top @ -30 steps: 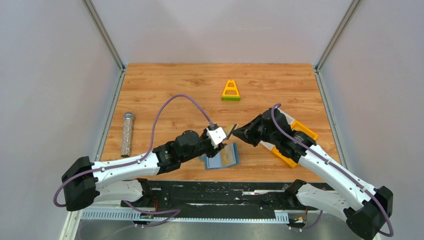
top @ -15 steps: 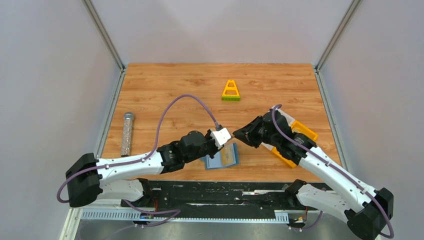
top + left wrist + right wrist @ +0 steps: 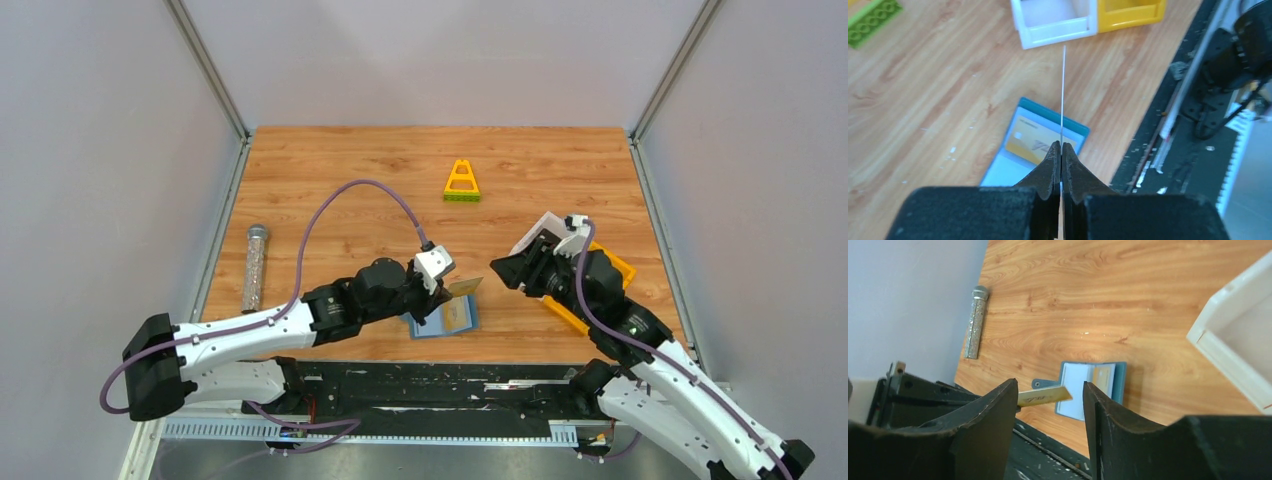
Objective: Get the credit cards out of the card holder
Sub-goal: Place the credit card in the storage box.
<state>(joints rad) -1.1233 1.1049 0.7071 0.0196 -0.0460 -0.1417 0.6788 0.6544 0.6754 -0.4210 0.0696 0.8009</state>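
The card holder (image 3: 440,322) (image 3: 998,172) (image 3: 1080,390), a slate-blue bifold, lies open on the wood near the front edge. A yellow credit card (image 3: 1035,142) still sits in one of its pockets. My left gripper (image 3: 450,290) (image 3: 1061,146) is shut on a gold credit card (image 3: 465,286) (image 3: 1045,396), held well above the holder. In the left wrist view that card (image 3: 1063,90) shows edge-on as a thin line. My right gripper (image 3: 497,268) (image 3: 1049,390) stands open a short way to the right of the card, with nothing between its fingers.
A white bin (image 3: 545,228) (image 3: 1055,20) (image 3: 1243,340) and a yellow bin (image 3: 618,264) (image 3: 1130,10) stand at the right, partly under the right arm. A yellow and green toy frame (image 3: 461,182) sits at the back, a glittery tube (image 3: 254,265) (image 3: 975,322) at the left edge.
The gold card has passed from the right gripper to the left. The left jaws closed on it; the right jaws opened and drew back to the right.
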